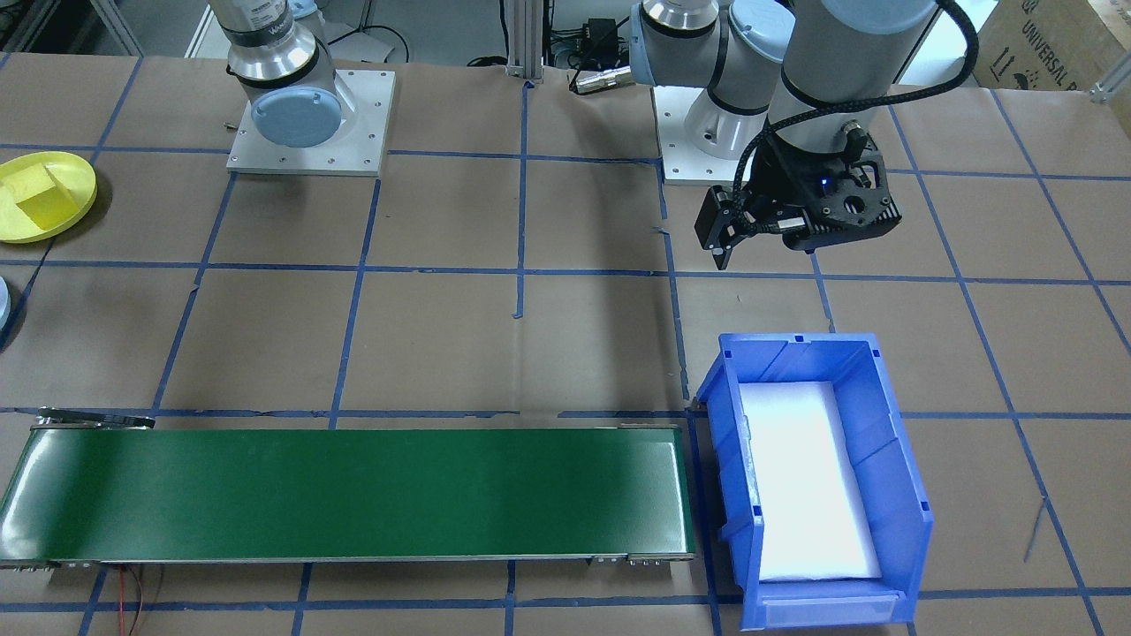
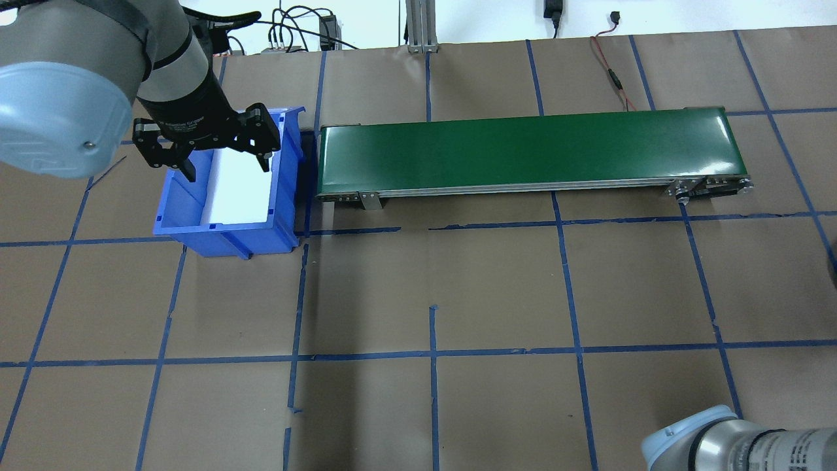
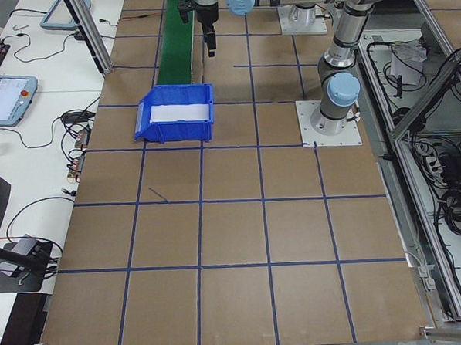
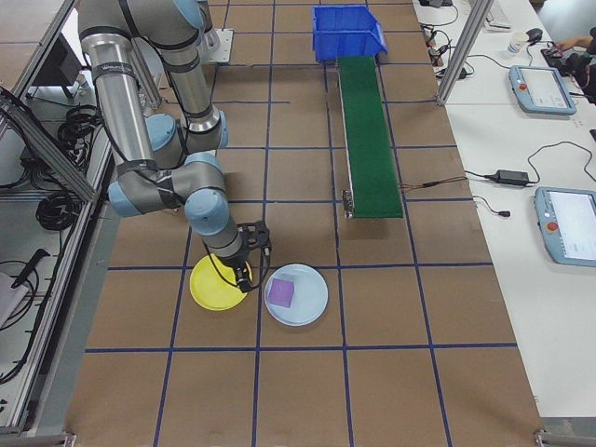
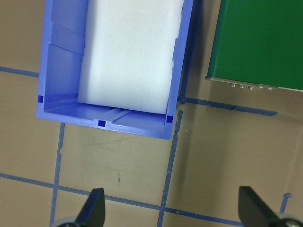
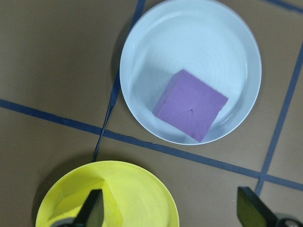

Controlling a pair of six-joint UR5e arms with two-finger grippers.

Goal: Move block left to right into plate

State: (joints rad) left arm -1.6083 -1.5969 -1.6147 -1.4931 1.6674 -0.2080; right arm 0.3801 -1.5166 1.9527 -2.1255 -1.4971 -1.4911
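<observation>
The yellow plate (image 6: 156,189) lies at the table's right end, and a yellow block (image 6: 111,201) rests inside it. From the front view, the plate (image 1: 84,190) and the block (image 1: 42,199) show at the left edge. My right gripper (image 6: 170,213) hovers open and empty just above, one finger over the plate and the other over bare table. My left gripper (image 2: 225,163) hangs open and empty at the other end of the table, over the near end of a blue bin (image 2: 222,229).
A pale blue plate (image 6: 227,42) holding a purple block (image 6: 190,105) sits right beside the yellow plate. A green conveyor belt (image 2: 523,150) runs along the far side, from the blue bin toward the right. White foam (image 5: 130,52) lines the bin.
</observation>
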